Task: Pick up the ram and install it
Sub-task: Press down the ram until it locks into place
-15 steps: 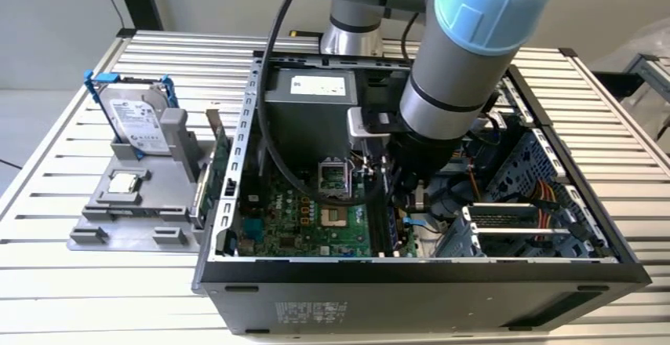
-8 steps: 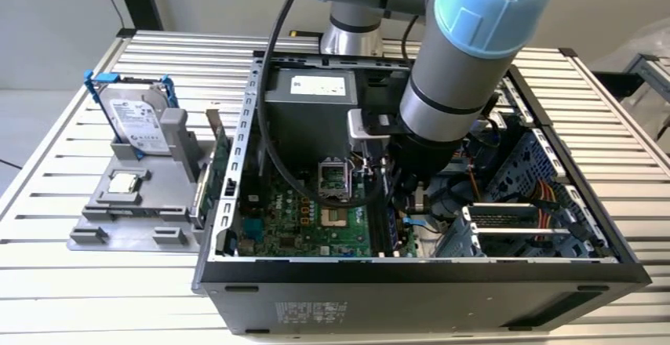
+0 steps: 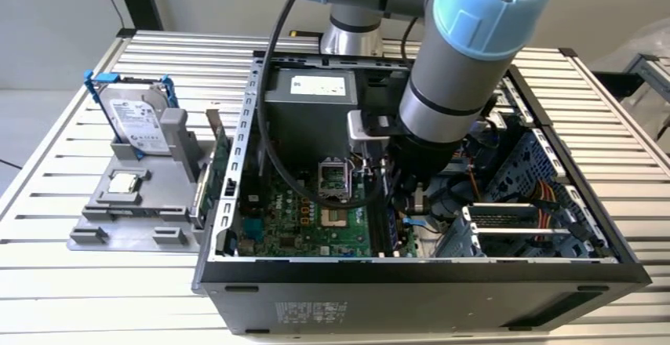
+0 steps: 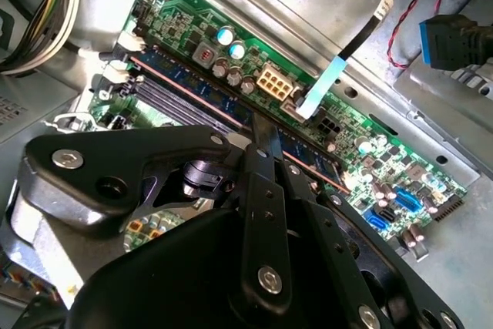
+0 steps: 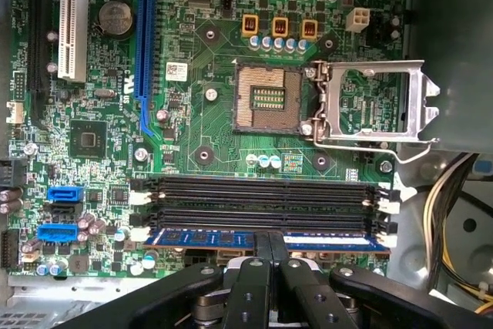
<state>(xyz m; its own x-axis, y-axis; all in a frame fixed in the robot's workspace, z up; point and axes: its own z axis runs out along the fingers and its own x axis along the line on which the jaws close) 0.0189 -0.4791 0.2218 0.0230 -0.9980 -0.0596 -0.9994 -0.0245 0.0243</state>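
The ram (image 5: 200, 238) is a long bluish stick lying along the motherboard slot closest to my gripper, beside two empty black slots (image 5: 262, 187). My gripper (image 5: 271, 243) sits over the stick's middle, its two black fingers drawn together on the upper edge. In the second wrist view a fingertip (image 4: 262, 138) rests on the ram (image 4: 192, 86), which runs diagonally across the green board. In the exterior view the gripper (image 3: 403, 204) reaches down inside the open computer case (image 3: 419, 270), with the ram (image 3: 391, 227) just below it.
An open processor socket (image 5: 266, 98) with its raised metal frame (image 5: 370, 105) lies beyond the slots. Cables (image 4: 46, 5) and the power supply (image 3: 314, 94) crowd the case. On the table at the exterior view's left, a grey fixture (image 3: 89, 235) holds a hard drive (image 3: 136, 118), a processor chip (image 3: 125, 182) and a green card (image 3: 215, 180).
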